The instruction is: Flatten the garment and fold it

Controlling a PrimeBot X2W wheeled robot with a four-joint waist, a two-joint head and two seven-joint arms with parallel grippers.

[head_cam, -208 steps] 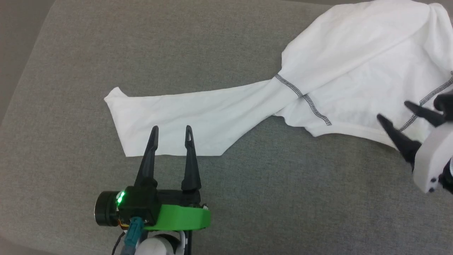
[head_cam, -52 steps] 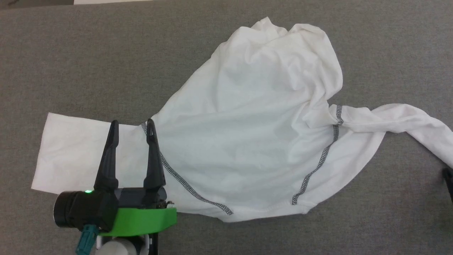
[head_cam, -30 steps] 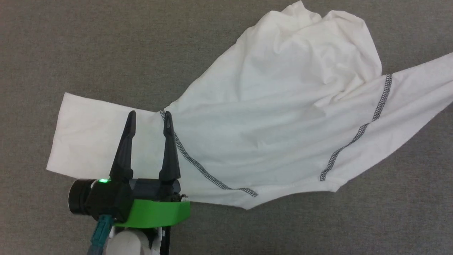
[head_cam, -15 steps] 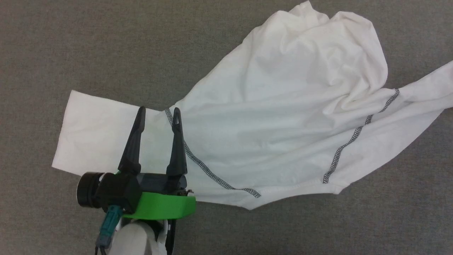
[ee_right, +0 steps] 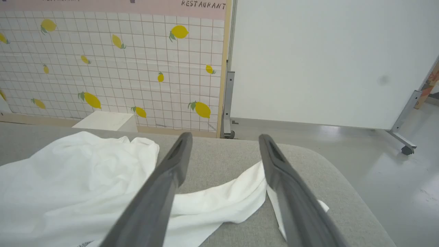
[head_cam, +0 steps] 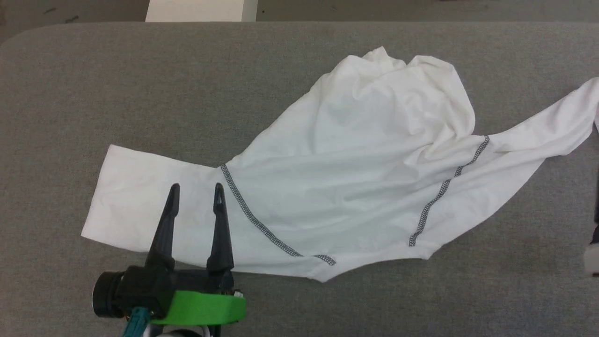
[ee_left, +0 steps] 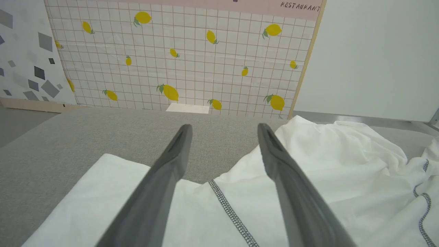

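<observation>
Flattening in hand, no fold yet.
The garment (head_cam: 355, 187) sprawls mid-surface (head_cam: 93, 84), one sleeve flat toward the left edge and the other rumpled at the right edge. The left gripper (head_cam: 196, 186) and right gripper (ee_right: 224, 136) both gape empty over the sleeves. Next, I'd guess, comes pinching that right sleeve straight.

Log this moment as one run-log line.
stage: flattening, not folded | garment: on grey surface, upper part bunched | left end effector: open over one sleeve | right end effector: open near other sleeve's end
</observation>
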